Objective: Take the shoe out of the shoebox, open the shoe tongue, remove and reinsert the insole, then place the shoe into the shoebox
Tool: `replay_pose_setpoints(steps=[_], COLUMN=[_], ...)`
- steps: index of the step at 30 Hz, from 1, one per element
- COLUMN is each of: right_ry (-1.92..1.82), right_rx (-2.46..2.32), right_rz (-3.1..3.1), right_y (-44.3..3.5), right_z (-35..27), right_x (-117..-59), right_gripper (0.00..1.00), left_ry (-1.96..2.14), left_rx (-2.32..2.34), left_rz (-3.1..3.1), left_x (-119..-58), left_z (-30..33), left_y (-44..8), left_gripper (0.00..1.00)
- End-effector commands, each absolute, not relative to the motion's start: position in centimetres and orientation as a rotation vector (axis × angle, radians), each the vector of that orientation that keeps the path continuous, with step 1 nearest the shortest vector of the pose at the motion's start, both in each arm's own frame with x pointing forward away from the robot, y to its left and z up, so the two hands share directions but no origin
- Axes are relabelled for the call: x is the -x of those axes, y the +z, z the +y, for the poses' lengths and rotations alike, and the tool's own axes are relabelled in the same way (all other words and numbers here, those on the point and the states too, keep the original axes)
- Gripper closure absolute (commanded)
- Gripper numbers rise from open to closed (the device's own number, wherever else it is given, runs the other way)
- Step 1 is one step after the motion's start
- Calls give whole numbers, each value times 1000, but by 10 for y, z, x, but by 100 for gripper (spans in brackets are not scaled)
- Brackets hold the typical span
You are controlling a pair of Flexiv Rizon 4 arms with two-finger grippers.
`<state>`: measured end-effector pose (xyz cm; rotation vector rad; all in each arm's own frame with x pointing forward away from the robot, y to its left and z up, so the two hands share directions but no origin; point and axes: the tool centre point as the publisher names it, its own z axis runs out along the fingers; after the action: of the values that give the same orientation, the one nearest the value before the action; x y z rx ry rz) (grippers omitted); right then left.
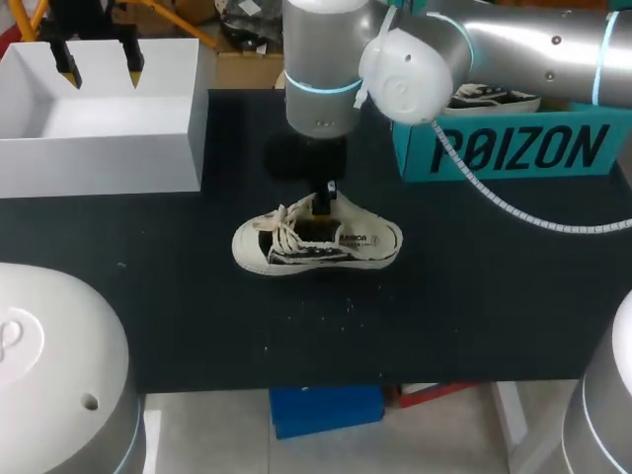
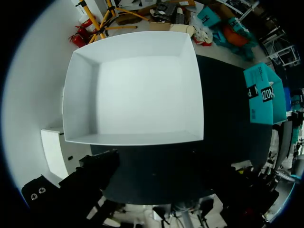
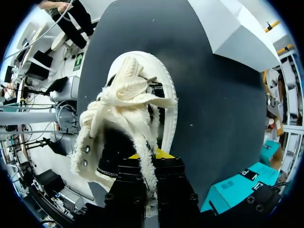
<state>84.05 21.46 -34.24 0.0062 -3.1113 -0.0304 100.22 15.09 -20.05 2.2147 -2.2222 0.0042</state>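
A cream and black low sneaker [image 1: 316,243] is held just above the black table [image 1: 178,296], toe toward my left side, laces loose. My right gripper [image 1: 325,200] holds the far edge of its opening. In the right wrist view the right gripper [image 3: 147,156] is shut on the fleecy rim [image 3: 148,166] of the shoe's [image 3: 130,109] collar, with the dark inside of the shoe beside it. My left gripper [image 1: 100,67] hangs open above the empty white box [image 1: 168,138], whose floor [image 2: 137,90] shows in the upper middle of the left wrist view.
A teal box [image 1: 513,148] stands at the back right with another sneaker [image 1: 491,96] in it. The white box takes up the back left corner. Small pale crumbs [image 1: 316,318] dot the table in front of the shoe.
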Motion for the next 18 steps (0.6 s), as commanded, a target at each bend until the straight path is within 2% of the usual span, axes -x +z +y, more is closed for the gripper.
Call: replay_pose_setpoints(steps=[1,7,8,9,13,18], right_ry=[-15,-6,-5,-5,-14,-113], right_rx=[3,25,40,49,88,188], right_rz=[-3105,-3111,-3121,-3125,-3159,-3195], right_y=[-363,-372,-372,-368,-349,-318], right_z=[227,229,228,226,218,207], right_x=[-847,-849,-849,-850,-848,-841], right_gripper=[100,100,85,65,77,76], left_ry=[-1,-1,-1,-1,-1,-1], left_rx=[-2218,-2218,-2218,-2218,-2218,-2218], left_rz=[-2221,-2221,-2221,-2221,-2221,-2221], left_x=[-1002,-1002,-1002,-1002,-1002,-1002], left_z=[150,150,150,150,150,150], left_y=[-200,-200,-200,-200,-200,-200], left_gripper=[0,0,0,0,0,0])
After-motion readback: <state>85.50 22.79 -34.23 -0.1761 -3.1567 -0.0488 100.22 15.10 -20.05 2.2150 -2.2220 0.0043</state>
